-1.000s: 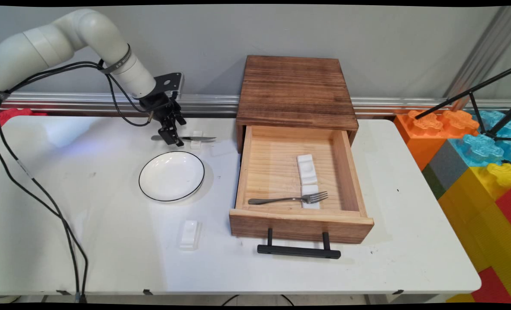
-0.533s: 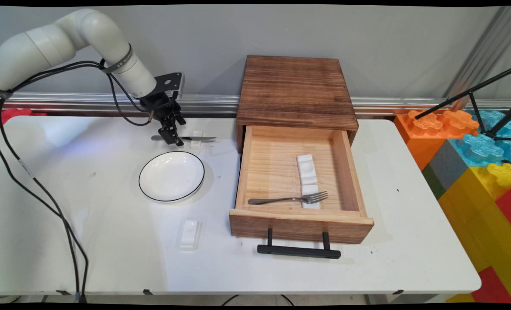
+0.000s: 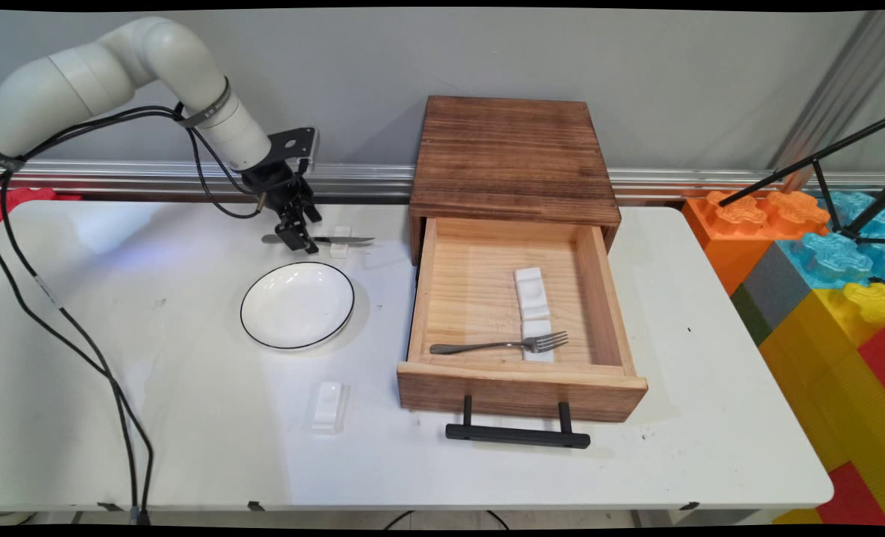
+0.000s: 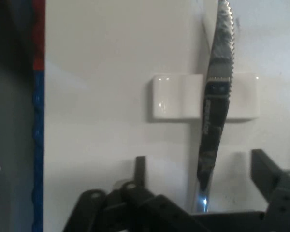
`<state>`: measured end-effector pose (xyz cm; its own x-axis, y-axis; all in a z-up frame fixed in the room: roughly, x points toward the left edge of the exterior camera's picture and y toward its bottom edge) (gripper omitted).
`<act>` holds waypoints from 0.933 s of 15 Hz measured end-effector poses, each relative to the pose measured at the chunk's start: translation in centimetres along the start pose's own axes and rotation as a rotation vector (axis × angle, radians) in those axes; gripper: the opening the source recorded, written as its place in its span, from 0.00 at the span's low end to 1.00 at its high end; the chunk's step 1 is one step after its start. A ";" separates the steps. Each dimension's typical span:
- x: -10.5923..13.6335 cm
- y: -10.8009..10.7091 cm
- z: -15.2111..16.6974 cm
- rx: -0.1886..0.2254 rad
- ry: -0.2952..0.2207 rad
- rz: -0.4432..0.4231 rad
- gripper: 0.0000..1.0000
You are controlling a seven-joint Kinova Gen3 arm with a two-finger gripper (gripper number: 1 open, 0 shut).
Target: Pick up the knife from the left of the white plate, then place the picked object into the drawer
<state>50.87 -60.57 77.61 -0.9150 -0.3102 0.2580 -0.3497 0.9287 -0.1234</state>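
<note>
A black two-finger gripper [image 3: 296, 237] hangs low over the handle of a serrated steel knife [image 3: 338, 240] at the far left of a smooth white bench [image 3: 189, 447]. The fingers [image 4: 263, 166] stand spread to either side of the handle, apart from it and closed on nothing. The knife's narrow, toothed blade lies across a small glossy white rectangular rest [image 3: 340, 242], its handle end running toward the gripper.

Just in front sits a round, shallow white plate [image 3: 297, 304] with a thin dark rim. A second white rest [image 3: 328, 406] lies nearer the bench's front edge. To the right, a dark-stained, grainy wooden box [image 3: 513, 153] has its pale pine drawer [image 3: 420, 298] pulled open, a black bar handle [image 3: 517, 435] on its front. Inside, a metal fork [image 3: 498, 344] rests with its tines on one of two white rests [image 3: 531, 292] set end to end.

Against the frames of the preceding second, the gripper has edged only slightly; knife, plate and drawer lie unchanged.
</note>
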 end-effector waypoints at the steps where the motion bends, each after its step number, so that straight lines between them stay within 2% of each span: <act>1: 0.0 0.0 0.0 -0.001 0.001 0.000 0.00; 14: -0.7 0.4 -0.1 -0.027 -0.014 -0.033 0.00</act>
<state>51.39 -59.97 77.52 -0.9058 -0.3435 0.2480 -0.3744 0.9230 -0.0890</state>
